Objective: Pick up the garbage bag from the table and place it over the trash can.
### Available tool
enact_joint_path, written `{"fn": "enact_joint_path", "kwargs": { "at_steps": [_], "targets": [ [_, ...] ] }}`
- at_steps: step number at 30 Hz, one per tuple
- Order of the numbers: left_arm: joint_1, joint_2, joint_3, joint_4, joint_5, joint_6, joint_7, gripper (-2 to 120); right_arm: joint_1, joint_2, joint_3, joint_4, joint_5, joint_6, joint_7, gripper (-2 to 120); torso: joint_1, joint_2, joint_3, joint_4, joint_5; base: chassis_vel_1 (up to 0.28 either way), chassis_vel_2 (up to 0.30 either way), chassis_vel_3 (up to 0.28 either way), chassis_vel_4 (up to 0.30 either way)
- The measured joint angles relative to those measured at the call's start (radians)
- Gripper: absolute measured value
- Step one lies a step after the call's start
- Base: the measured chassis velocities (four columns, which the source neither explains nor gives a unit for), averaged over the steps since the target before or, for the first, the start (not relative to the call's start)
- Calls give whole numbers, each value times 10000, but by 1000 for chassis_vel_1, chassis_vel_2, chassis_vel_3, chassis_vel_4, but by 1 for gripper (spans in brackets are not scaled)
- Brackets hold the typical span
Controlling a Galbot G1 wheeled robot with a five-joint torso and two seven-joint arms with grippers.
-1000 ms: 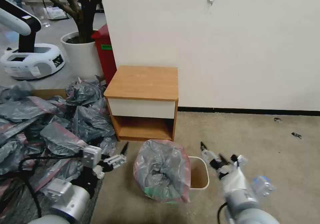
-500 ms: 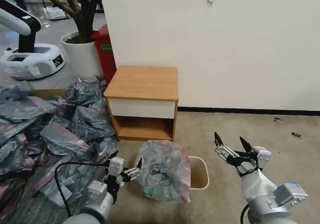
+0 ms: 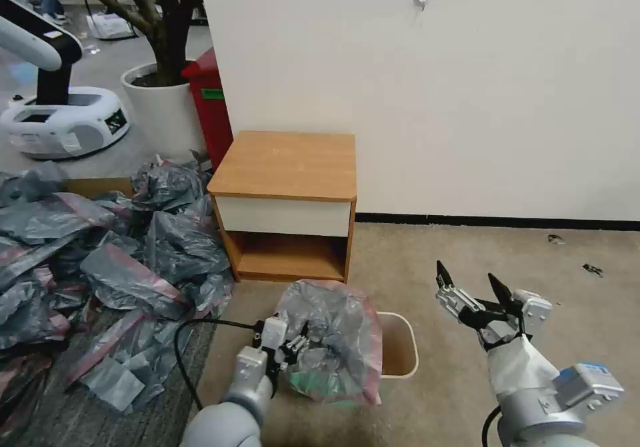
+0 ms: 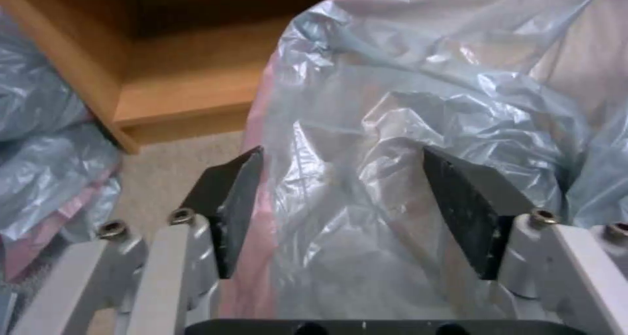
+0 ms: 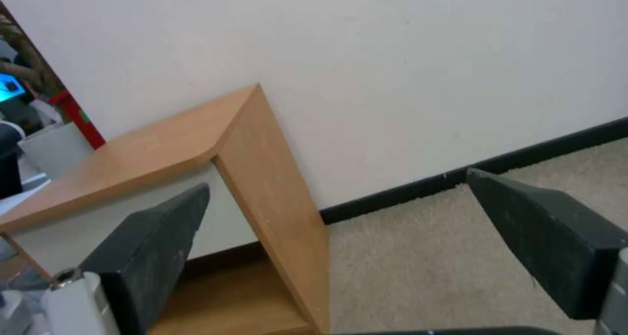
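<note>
Two grippers are seen in the head view, and both are held with their fingers spread. The left gripper point(image 3: 298, 344) is pressed up against the near-left side of the garbage bag point(image 3: 333, 340), a crumpled translucent grey bag with a pink-red band, which is draped over the left part of the beige trash can point(image 3: 408, 367) so that the can's right part is left uncovered. In the left wrist view, the left gripper point(image 4: 340, 212) is shown partly open with the bag's film point(image 4: 405, 143) bulging between its two dark pads; one pad point(image 4: 232, 202) lies against the pink band, but nothing is clamped. Whether the other pad touches the plastic cannot be told. Beyond that gripper, the low shelf of the wooden bedside cabinet point(image 4: 176, 94) is seen in this view, and a heap of darker grey bags point(image 4: 46, 178) lies off to the side. The right gripper point(image 3: 473, 286) is held in the air to the right of the trash can, well apart from the bag and empty. From the right wrist view, its dark fingers point(image 5: 150, 246) are seen far apart, and past them stand the cabinet's top and side panel point(image 5: 262, 178), the white wall and the beige carpet point(image 5: 419, 256).
</note>
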Motion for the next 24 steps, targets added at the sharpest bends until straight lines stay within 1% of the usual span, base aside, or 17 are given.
{"fn": "enact_joint_path", "kwargs": {
  "at_steps": [2,5,9,12,16,18,21,22,24],
  "targets": [
    [-4,-35,42,21,-21,47,-45,63,-2,-11,4,0,7,-1,5,100,0,0,0,1,0,0,0,0,0],
    [-17,-134,150,105,-51,235,-219,54,20,-27,8,0,47,-5,41,100,0,0,0,1,0,0,0,0,0],
    [-63,-230,192,220,-167,446,-452,50,40,-29,4,-42,63,-7,62,100,0,0,0,1,0,0,0,0,0],
    [-105,-269,210,292,-229,486,-498,49,35,-24,4,-54,73,-7,68,100,0,0,0,1,-1,0,0,0,0],
    [-152,-326,264,400,-307,529,-537,42,14,-13,9,-75,81,-6,95,100,0,0,0,1,-1,0,0,0,0],
    [-154,-346,278,422,-323,552,-561,41,11,-11,8,-76,81,-4,97,100,0,0,0,1,-1,0,0,0,0],
    [-149,-406,311,458,-494,608,-754,28,10,-6,-11,-54,81,-2,101,100,0,0,0,1,0,0,0,0,0],
    [-149,-406,311,458,-494,608,-754,28,10,-6,-11,-54,81,-2,101,100,0,0,0,1,0,0,0,0,0],
    [-128,-428,311,496,-539,601,-854,18,12,-6,-32,-18,81,-2,102,100,0,0,0,1,0,0,0,0,0]
  ]
}}
